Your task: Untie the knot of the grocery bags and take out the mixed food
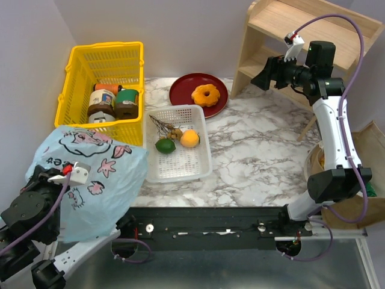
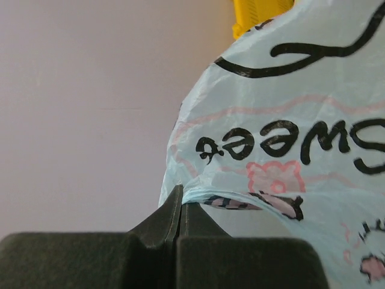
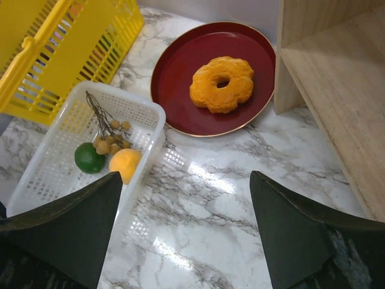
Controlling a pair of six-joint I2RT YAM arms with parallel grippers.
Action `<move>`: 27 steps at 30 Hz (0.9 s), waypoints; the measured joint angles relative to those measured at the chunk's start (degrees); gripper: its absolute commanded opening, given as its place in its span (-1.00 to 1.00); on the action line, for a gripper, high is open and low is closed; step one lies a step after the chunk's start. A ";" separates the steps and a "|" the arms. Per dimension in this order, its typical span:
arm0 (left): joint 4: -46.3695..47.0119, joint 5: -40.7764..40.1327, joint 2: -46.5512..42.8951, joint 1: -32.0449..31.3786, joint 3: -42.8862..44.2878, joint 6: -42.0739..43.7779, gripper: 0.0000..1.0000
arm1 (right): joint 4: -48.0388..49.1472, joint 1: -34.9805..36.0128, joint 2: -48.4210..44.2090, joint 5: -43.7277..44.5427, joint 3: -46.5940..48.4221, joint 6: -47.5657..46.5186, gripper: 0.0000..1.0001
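Ballooning blue bag (image 2: 301, 90) sits pinched in left gripper (image 2: 181, 203).

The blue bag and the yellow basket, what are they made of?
The light-blue bag looks like thin plastic film: it is crinkled and floppy, perhaps slightly see-through, with drawings printed on it. The yellow basket looks like hard moulded plastic, a little shiny, and its walls are a grid of small holes.

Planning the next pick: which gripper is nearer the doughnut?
Right. The right gripper hangs open beside the shelf, just right of the doughnut on the red plate; the left gripper is at the near-left corner, shut on the light-blue bag.
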 measured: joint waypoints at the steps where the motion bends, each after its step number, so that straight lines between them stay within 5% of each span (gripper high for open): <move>1: -0.37 0.20 -1.03 -0.02 -1.46 -0.26 -0.59 | -0.04 0.00 0.07 -0.24 0.11 0.07 0.90; 2: -0.46 0.20 -2.08 -0.02 -2.21 -0.46 0.13 | -0.07 0.00 0.09 -0.35 0.13 0.09 0.90; 5: -0.66 0.42 -4.50 0.00 -3.15 -1.42 0.97 | -0.07 0.00 0.09 -0.72 0.15 0.07 0.90; 11: 0.92 5.70 -1.84 0.00 -4.68 1.07 0.97 | -0.13 0.00 -0.07 -0.61 -0.04 -0.59 0.91; 15: 7.52 14.58 9.70 0.00 -1.20 4.28 0.97 | -0.50 0.00 -2.84 1.62 -3.52 -2.69 0.93; 21: 24.65 31.91 26.88 0.00 1.84 2.73 0.97 | -2.82 0.00 -12.66 10.34 -12.92 -6.32 0.96; 27: 42.12 46.56 39.28 0.00 -3.78 -8.61 0.97 | -7.58 0.00 -24.30 25.79 -22.14 -12.92 0.95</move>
